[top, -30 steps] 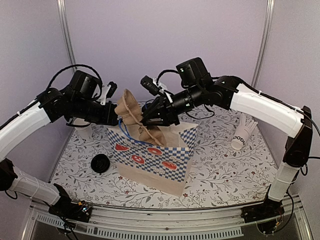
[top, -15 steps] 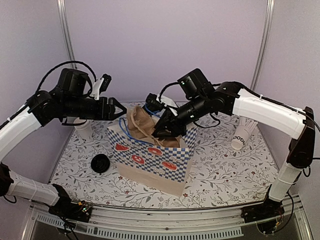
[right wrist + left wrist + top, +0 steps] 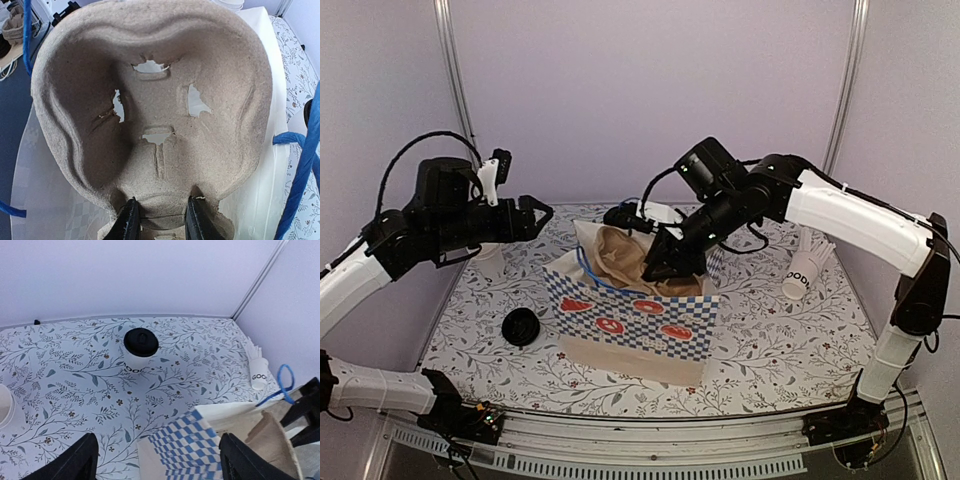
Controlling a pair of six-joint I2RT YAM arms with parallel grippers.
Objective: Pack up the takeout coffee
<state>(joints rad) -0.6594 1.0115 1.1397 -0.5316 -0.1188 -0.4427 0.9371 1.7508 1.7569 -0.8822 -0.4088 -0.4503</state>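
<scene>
Lilac wall panels and metal corner posts enclose a table under a white floral-print cloth [image 3: 770,340]. In the top view, a blue-and-white checkered paper bag [image 3: 635,320] is seen at the centre, with bare cloth along the near edge at 6 o'clock. A loose round black lid [image 3: 521,326] lies at 9 o'clock of the bag. A white cup with black lettering and white sticks [image 3: 803,268] stands upright at 3 o'clock. The left gripper [image 3: 533,216] is held raised at 10 o'clock, apart from the bag. The right gripper [image 3: 665,265] is lowered into the bag's mouth onto a brown moulded-pulp cup carrier [image 3: 620,250].

From the left wrist, the fingers [image 3: 80,462] are seen spread wide with nothing between them. The takeout coffee [image 3: 140,347], a small white paper cup with a round black plastic lid, stands upright on open cloth at 12 o'clock, well apart from the bag. A plain white cup [image 3: 4,407] is cut off at 9 o'clock.

From the right wrist, the carrier's lower rim is seen pinched between the two fingers [image 3: 131,220]. Blue cord handles [image 3: 300,160] run beside it at 3 o'clock.
</scene>
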